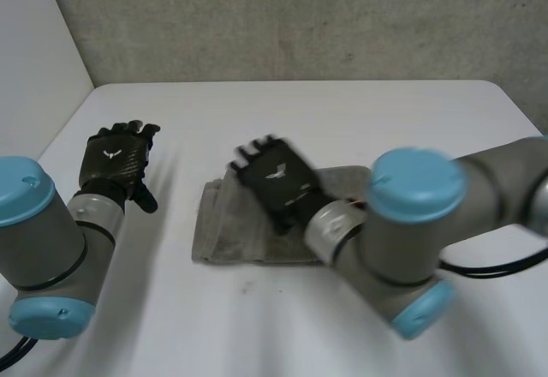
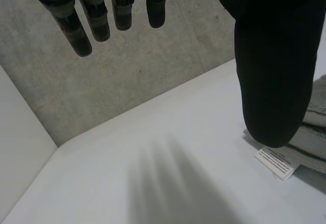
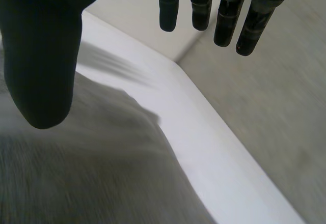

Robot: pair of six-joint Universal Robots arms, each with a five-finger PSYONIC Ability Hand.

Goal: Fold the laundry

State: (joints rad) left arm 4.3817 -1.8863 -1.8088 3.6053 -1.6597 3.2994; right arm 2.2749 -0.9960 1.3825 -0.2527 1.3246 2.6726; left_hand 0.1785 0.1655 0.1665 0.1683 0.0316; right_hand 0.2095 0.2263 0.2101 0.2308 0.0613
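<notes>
wall (image 1: 300, 17): grey concrete, it stands behind the far edge of the desk.
desk (image 1: 360, 120): white, and it carries the cloth near its middle.
right arm (image 1: 411, 223): it comes in from the right side and crosses over the right end of the cloth, so this end is hidden in the head view.
left arm (image 1: 43, 248): at the left side of the desk, well apart from the cloth.
cloth (image 1: 224, 236): grey, folded, lying flat on the desk between the two arms.
right hand (image 1: 276, 180): over the middle of the cloth, fingers straight and spread, holding nothing; I cannot tell if the palm touches the cloth.
left hand (image 1: 116, 158): above bare desk, left of the cloth, fingers straight and loose, holding nothing.
label (image 2: 275, 162): small white tag, it sticks out from the cloth's edge onto the desk, seen past the left thumb in the left wrist view.
</notes>
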